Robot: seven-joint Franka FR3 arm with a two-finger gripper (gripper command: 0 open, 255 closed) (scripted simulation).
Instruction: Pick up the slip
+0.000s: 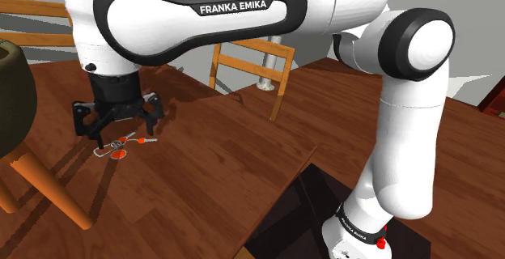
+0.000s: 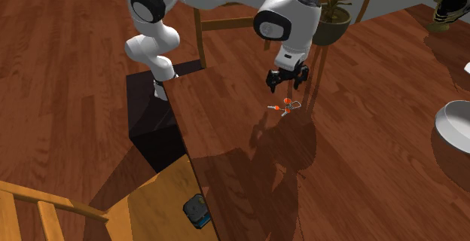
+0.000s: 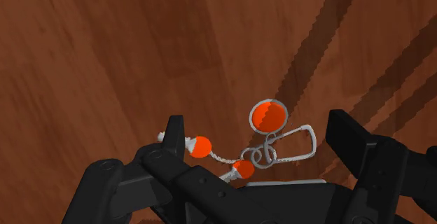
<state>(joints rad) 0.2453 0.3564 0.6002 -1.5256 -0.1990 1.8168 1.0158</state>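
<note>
The slip [image 1: 121,146] is a small bent grey wire loop with a thin cord and red-orange discs and beads, lying flat on the dark wooden surface [image 1: 210,160]. My black gripper [image 1: 118,123] hangs just above it, pointing down, with its fingers open. In the wrist view the slip [image 3: 272,144] lies between the two spread fingers [image 3: 175,133], which do not touch it. From the second exterior view, the gripper [image 2: 288,86] stands over the slip [image 2: 286,107].
A wooden chair [image 1: 252,61] stands behind the surface. A dark round plant pot on orange legs [image 1: 42,176] is at the shoulder view's left. The black stand [image 2: 151,123] sits beside the surface. A small blue-black object [image 2: 197,209] lies on a lighter board.
</note>
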